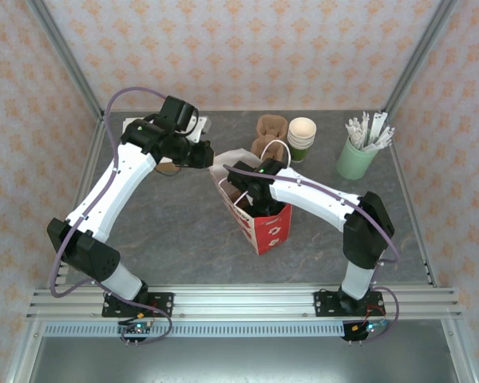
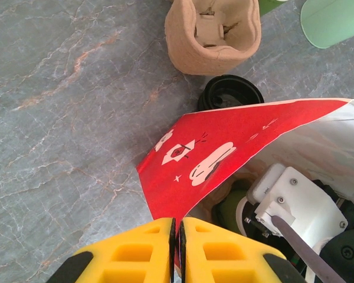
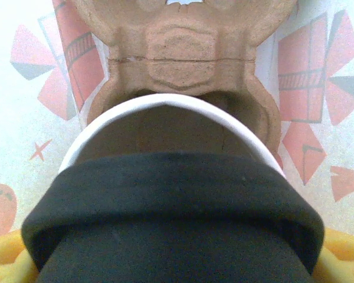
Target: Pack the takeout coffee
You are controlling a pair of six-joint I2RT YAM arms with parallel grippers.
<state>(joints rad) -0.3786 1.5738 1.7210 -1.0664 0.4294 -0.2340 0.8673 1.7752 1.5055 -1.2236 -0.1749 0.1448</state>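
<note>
The takeout coffee's black lid (image 3: 171,212) looms large in the right wrist view, with a white rim (image 3: 165,109) arcing just beyond it. My right gripper (image 3: 171,262) is shut on it, its yellow fingertips (image 3: 6,259) showing at either side. It hangs inside the red paper bag (image 1: 263,227), over a brown cardboard carrier (image 3: 183,56) on the bag's floor. From the left wrist view, a dark green cup side (image 2: 231,209) shows inside the bag beside the right gripper's white body (image 2: 295,200). My left gripper (image 2: 177,227) is shut on the bag's red edge (image 2: 224,147), holding it open.
Behind the bag stand cardboard carriers (image 1: 270,132), a stack of lidless green cups (image 1: 301,137) and a pale green holder of white sticks (image 1: 358,155). A loose black lid (image 2: 230,94) lies on the grey table (image 1: 168,231) by the bag.
</note>
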